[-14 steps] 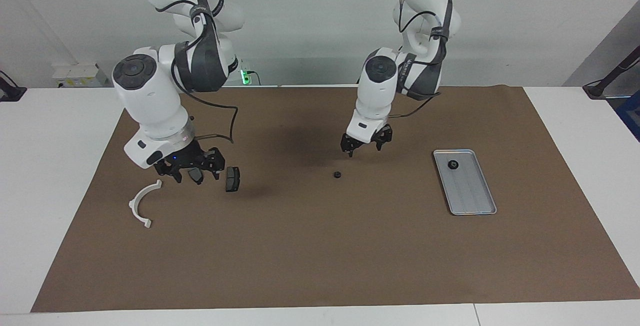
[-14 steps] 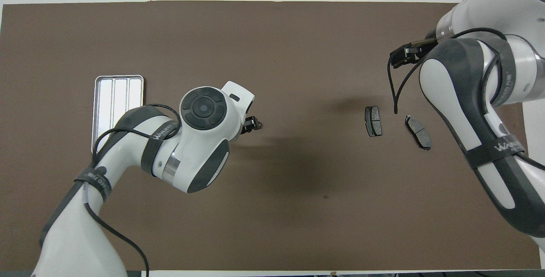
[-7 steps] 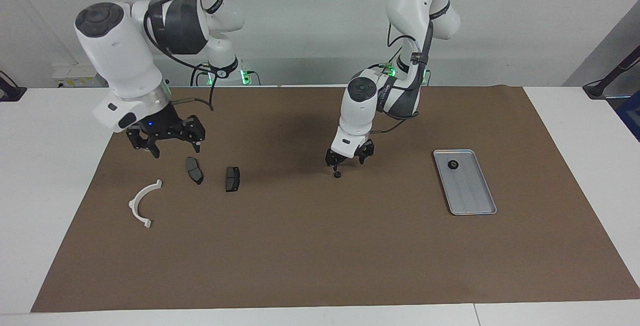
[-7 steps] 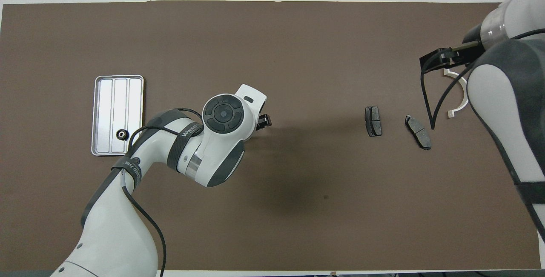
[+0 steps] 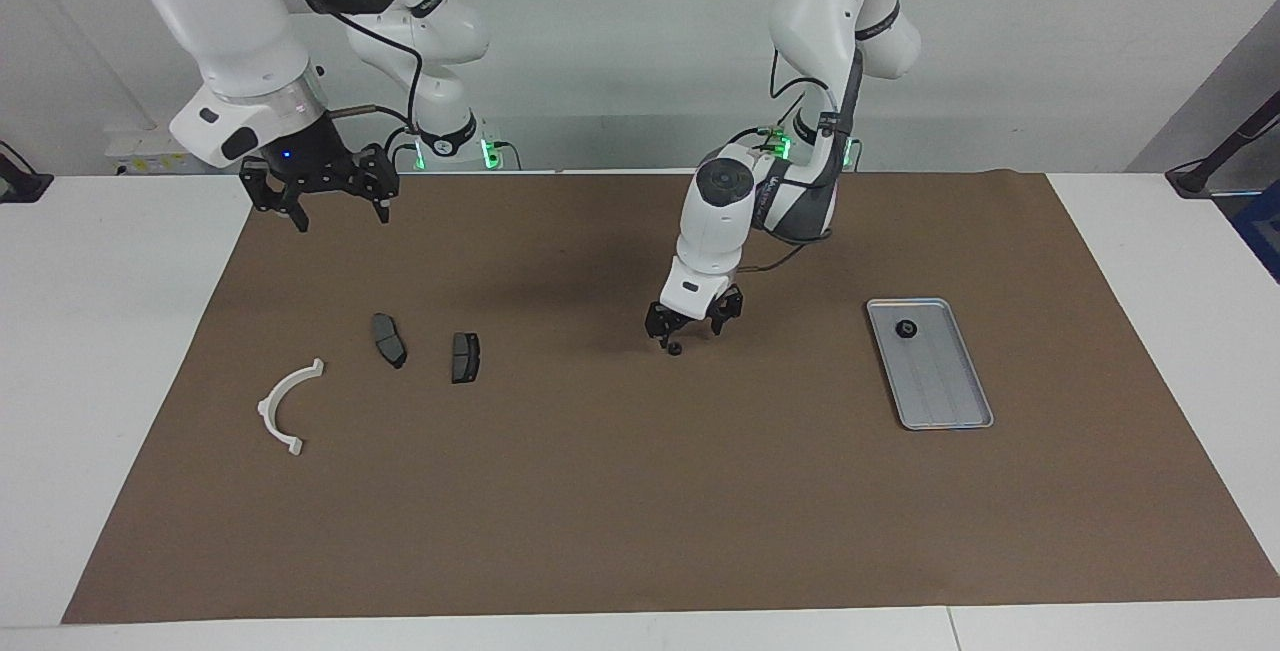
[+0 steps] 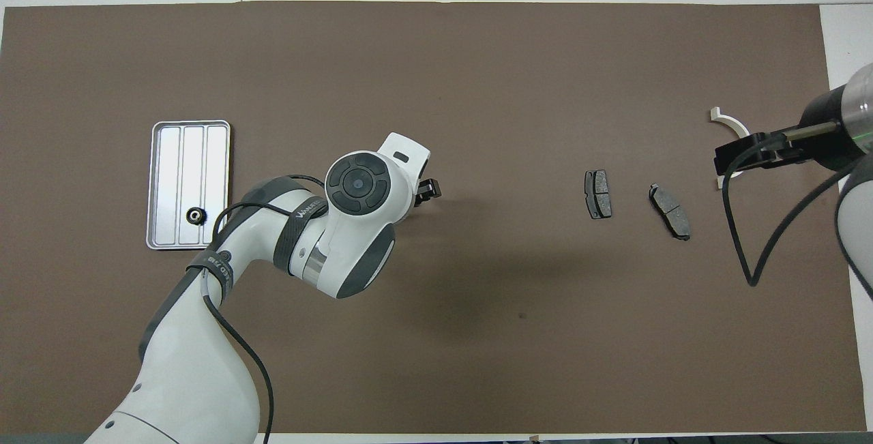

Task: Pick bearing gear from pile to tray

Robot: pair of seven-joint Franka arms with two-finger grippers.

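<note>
The left hand (image 5: 686, 328), fingers apart, hangs directly over a small black gear (image 5: 676, 348) mid-table, while the right hand (image 5: 318, 199), also spread, waits high over the mat's edge.

Overhead: the left arm's wrist hides most of the left gripper (image 6: 428, 191) and the black piece beneath it; the right gripper (image 6: 750, 152) covers part of the white bracket (image 6: 726, 120); the right arm runs off the edge.

One camera sits high across the bench (image 5: 100, 331), facing the robots. The other hangs high over the robots' end, looking forward and steeply down. Both take in the whole brown mat (image 5: 640, 491) (image 6: 477, 55), half a turn apart.
</note>
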